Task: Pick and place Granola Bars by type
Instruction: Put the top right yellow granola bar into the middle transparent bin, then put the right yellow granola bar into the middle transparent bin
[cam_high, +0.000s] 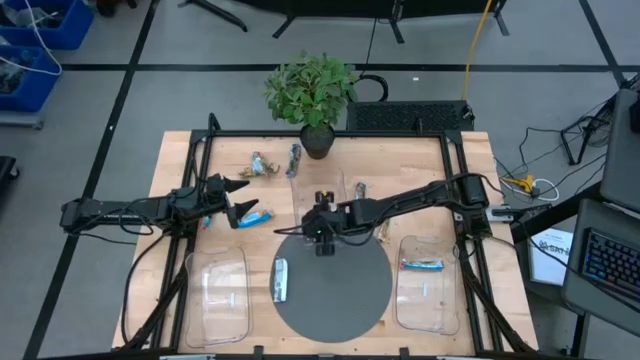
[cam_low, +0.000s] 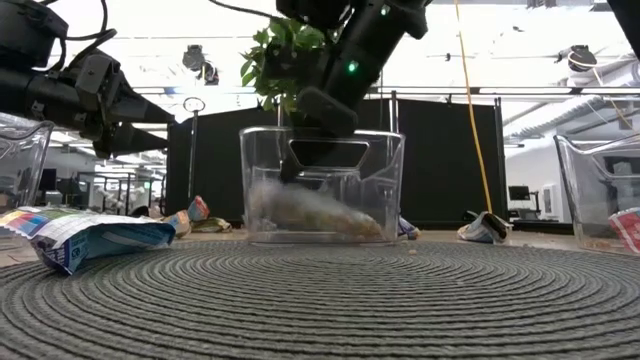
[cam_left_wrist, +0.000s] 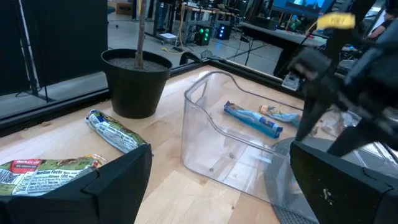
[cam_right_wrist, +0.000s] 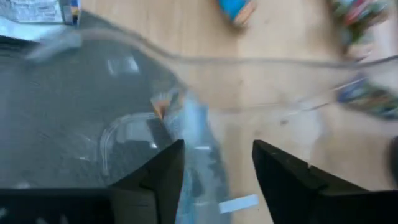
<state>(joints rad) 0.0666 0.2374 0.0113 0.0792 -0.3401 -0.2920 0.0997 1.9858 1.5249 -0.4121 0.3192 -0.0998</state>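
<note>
Fingers of the left gripper (cam_high: 236, 203) spread wide and holding nothing, over the left part of the table (cam_high: 180, 160), with a blue granola bar (cam_high: 251, 215) lying just beside the tips. Farther back, near the plant pot (cam_high: 318, 140), two more bars flat on the wood: a many-coloured one (cam_high: 263, 167) and a blue-white one (cam_high: 294, 158). At the front left, a clear tray (cam_high: 215, 300). Next to it a round dark mat (cam_high: 340, 300), carrying a silver-white bar (cam_high: 280, 280) on its left part.

At the far edge of the mat, a second clear tray (cam_low: 380, 160), upright, with a pale bar (cam_low: 315, 215) on its floor, too blurred to tell the type. Right gripper (cam_low: 322, 150) reaching down into the top of this tray, directly above that bar. Fingers (cam_right_wrist: 155, 174) of this gripper parted to a moderate gap, nothing between them, not touching the bar as far as can be seen.

Just right of this tray, one small bar (cam_high: 360, 189) on the bare wood. At the front right, a third clear tray (cam_high: 440, 300), with a blue bar (cam_high: 420, 265) lying inside near its far end
</note>
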